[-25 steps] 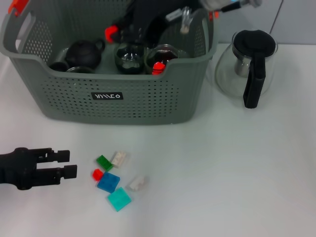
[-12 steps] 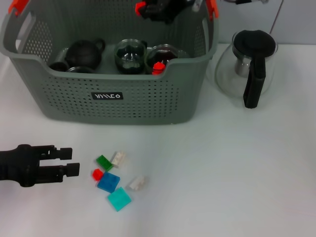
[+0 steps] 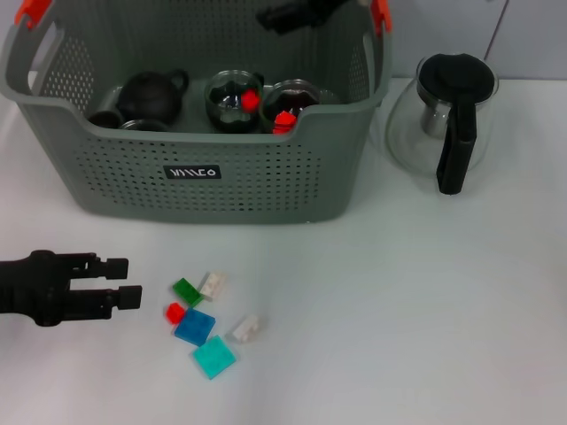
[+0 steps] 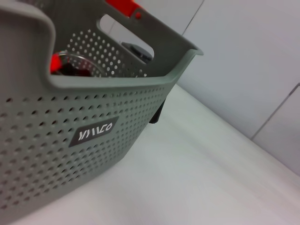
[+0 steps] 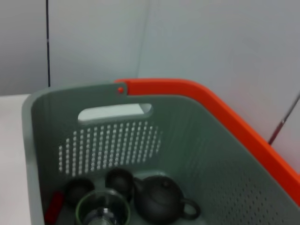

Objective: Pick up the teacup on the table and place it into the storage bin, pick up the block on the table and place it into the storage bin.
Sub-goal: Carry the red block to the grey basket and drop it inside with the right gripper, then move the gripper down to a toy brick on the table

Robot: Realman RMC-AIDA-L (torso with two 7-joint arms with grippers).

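The storage bin stands at the back left of the table. Inside it are a black teapot, two glass teacups and red blocks; one red block is falling into the bin. My right gripper hovers open and empty above the bin's far rim. Several loose blocks lie in front of the bin: green, red, blue, cyan and two white ones. My left gripper is open just left of them, fingers pointing at the red block. The right wrist view shows the bin's inside and the black teapot.
A glass teapot with a black lid and handle stands right of the bin. The left wrist view shows the bin's perforated wall with its label. White table stretches to the front right.
My right gripper has moved sideways over the bin and let go of a red block, which is now falling into the bin. My left gripper has edged slightly toward the bin.
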